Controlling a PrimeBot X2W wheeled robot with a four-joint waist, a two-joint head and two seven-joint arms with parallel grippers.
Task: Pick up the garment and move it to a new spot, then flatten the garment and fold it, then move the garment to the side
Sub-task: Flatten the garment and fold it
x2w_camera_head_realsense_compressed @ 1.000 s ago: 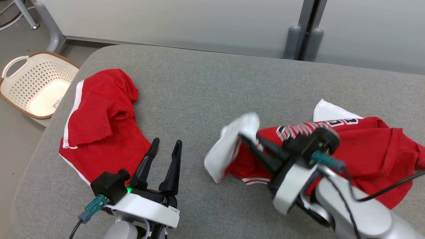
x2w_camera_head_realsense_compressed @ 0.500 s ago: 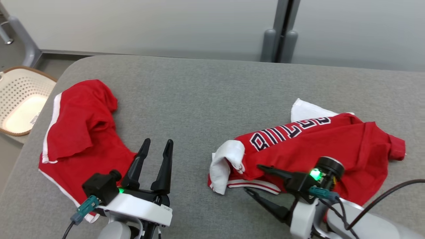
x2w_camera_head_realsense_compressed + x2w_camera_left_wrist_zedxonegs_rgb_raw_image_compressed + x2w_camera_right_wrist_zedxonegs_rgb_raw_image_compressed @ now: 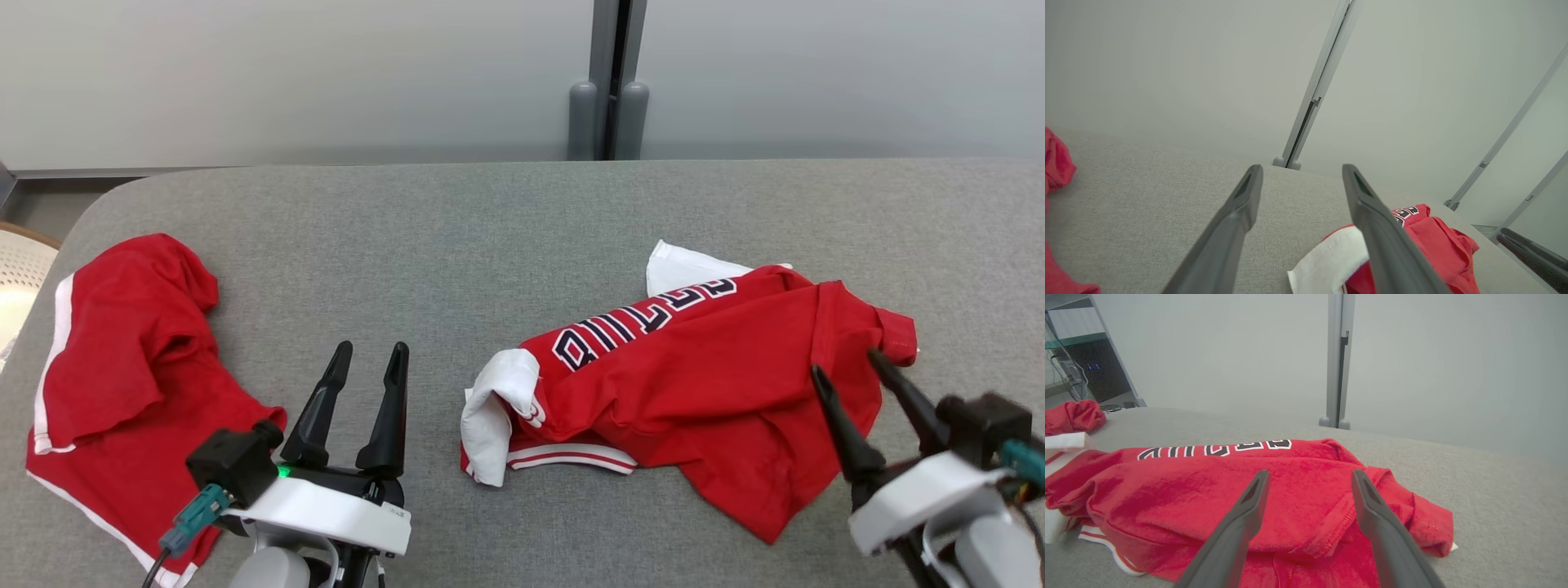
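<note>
Lying crumpled on the grey table (image 3: 490, 212), the red jersey (image 3: 702, 384) is found right of the middle, with its dark-and-white lettering turned upward and a white fold (image 3: 494, 408) bunched at its left end. A second red garment (image 3: 122, 367), edged in white, is heaped at the table's left end, well apart from the jersey. The right gripper (image 3: 845, 363) is held at the jersey's right edge, near a red cuff (image 3: 896, 339). Its two dark fingers are spread wide and nothing is gripped between them (in the right wrist view the red cloth is seen below and beyond the gap, not pinched). Whether the fingertips touch the cloth cannot be told. The left gripper (image 3: 372, 349) is held over bare table between the two garments, its fingers likewise parted and nothing held. A pale basket (image 3: 16, 278) is glimpsed past the table's left edge, and a grey post (image 3: 608, 106) is set against the wall behind.
</note>
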